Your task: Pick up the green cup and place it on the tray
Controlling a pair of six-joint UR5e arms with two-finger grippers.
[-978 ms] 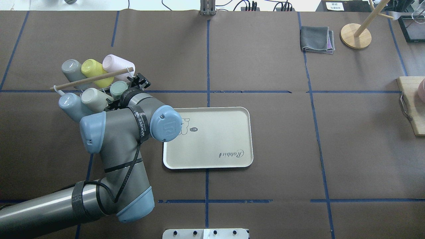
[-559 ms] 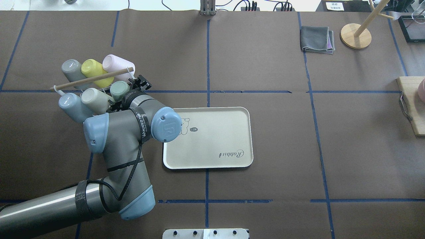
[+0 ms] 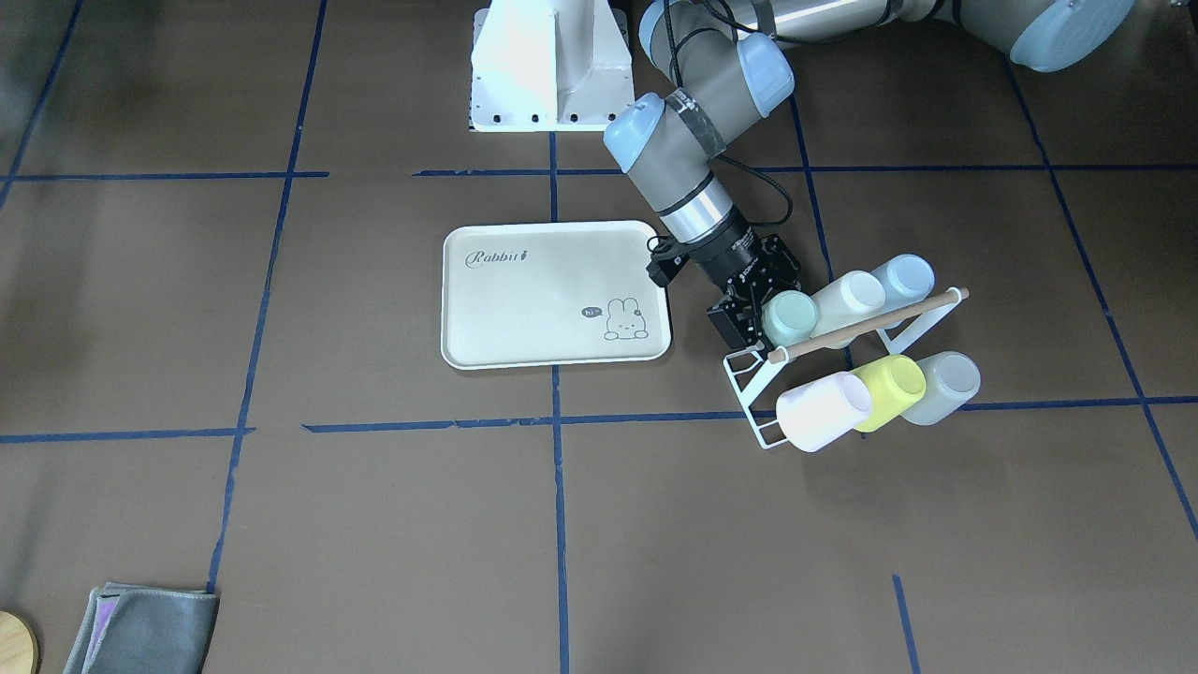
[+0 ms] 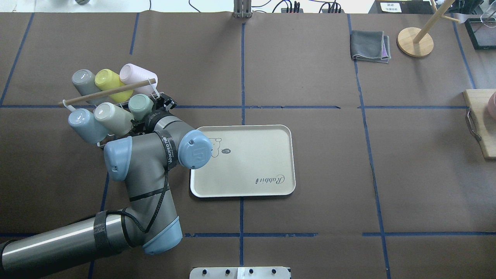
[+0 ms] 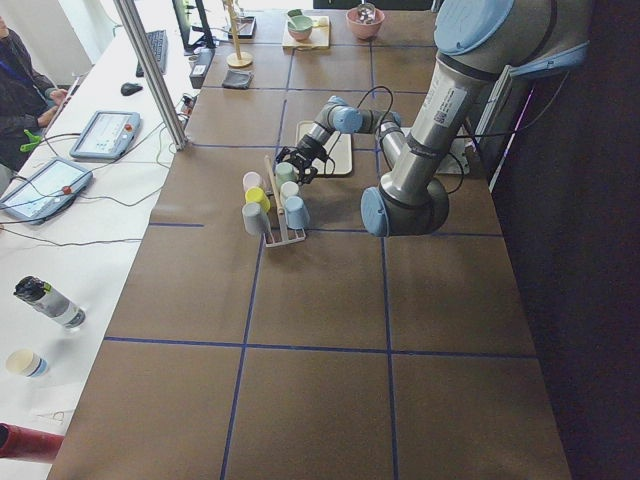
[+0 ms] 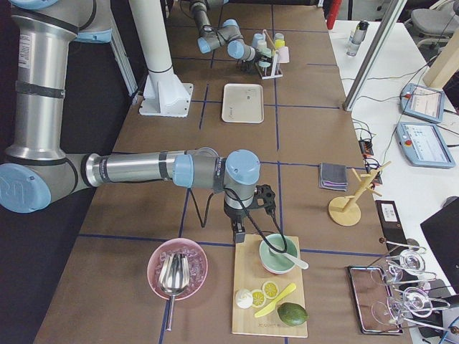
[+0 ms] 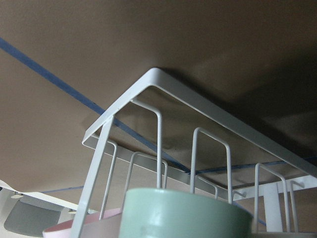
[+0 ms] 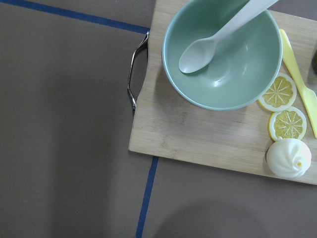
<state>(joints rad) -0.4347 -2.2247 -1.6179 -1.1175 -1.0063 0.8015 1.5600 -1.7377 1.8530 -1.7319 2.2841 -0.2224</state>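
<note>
The pale green cup hangs bottom-up on a white wire rack, at the end nearest the tray; it also shows in the front view and close at the bottom of the left wrist view. My left gripper is open, its jaws standing either side of the cup; from overhead it is partly hidden by the wrist. The cream "Rabbit" tray lies flat beside the rack and holds nothing. My right gripper hovers by a wooden board far to the right; it is open.
The rack also holds yellow-green, pink, grey, pale blue and beige cups under a wooden dowel. A folded grey cloth and wooden stand sit far right. The board carries a green bowl.
My left wrist and gripper have shifted a little toward the robot and lower around the green cup. The cup and rack have stayed in place. The tray has not moved.
</note>
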